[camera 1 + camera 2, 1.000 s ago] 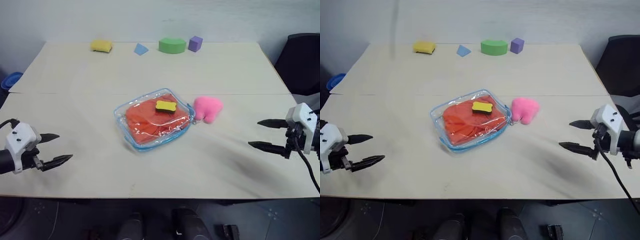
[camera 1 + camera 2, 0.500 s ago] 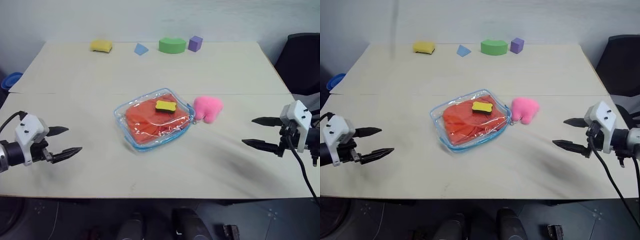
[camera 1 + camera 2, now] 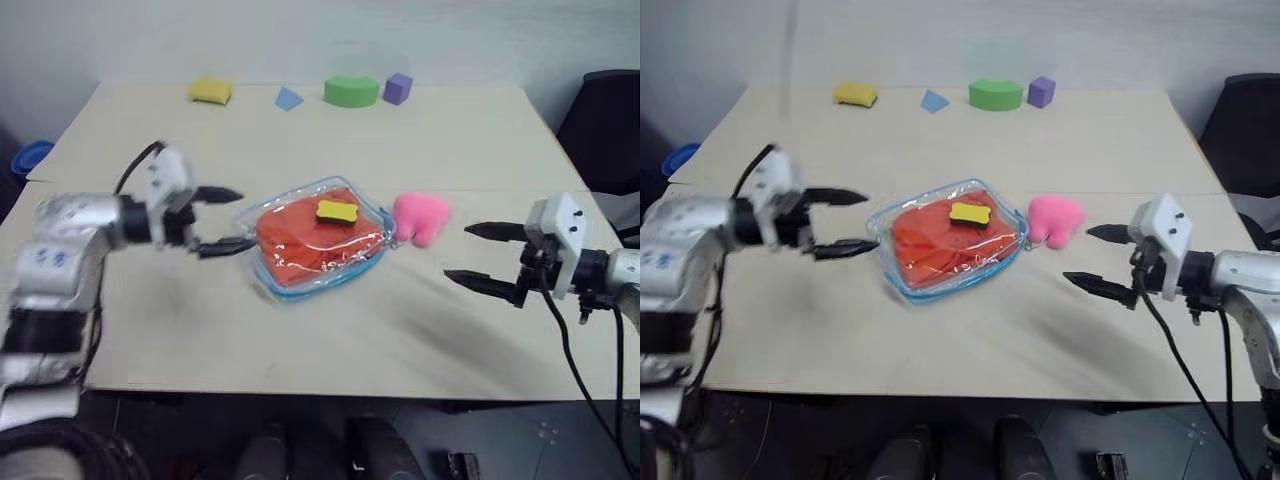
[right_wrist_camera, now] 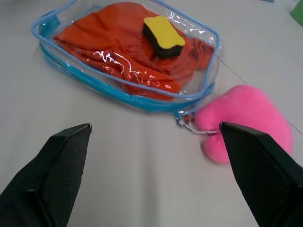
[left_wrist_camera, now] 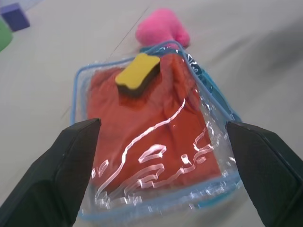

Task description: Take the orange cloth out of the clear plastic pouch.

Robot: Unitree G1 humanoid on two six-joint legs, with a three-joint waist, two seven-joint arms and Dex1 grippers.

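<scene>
The clear plastic pouch (image 3: 318,238) with light blue zipper edging lies flat at the table's middle. Inside it sits the wrinkled orange cloth (image 3: 300,240), and a small yellow sponge with a dark underside (image 3: 337,211) rests on top. My left gripper (image 3: 225,219) hovers open just left of the pouch's left edge, fingers pointing at it. My right gripper (image 3: 478,256) stands open to the right, apart from the pouch and beyond the pink lump. In the left wrist view the pouch (image 5: 156,142) lies between the fingers (image 5: 71,165). The right wrist view shows the pouch (image 4: 128,61) ahead.
A pink foam lump (image 3: 420,217) touches the pouch's right end by its zipper pull. Along the far edge stand a yellow sponge (image 3: 210,91), a blue wedge (image 3: 288,98), a green arch (image 3: 351,91) and a purple cube (image 3: 398,88). A dark chair (image 3: 605,130) stands right.
My left gripper has swung from the table's near-left edge up and right to the pouch's left side. The right gripper has drifted left toward the pink lump. Both stayed open.
</scene>
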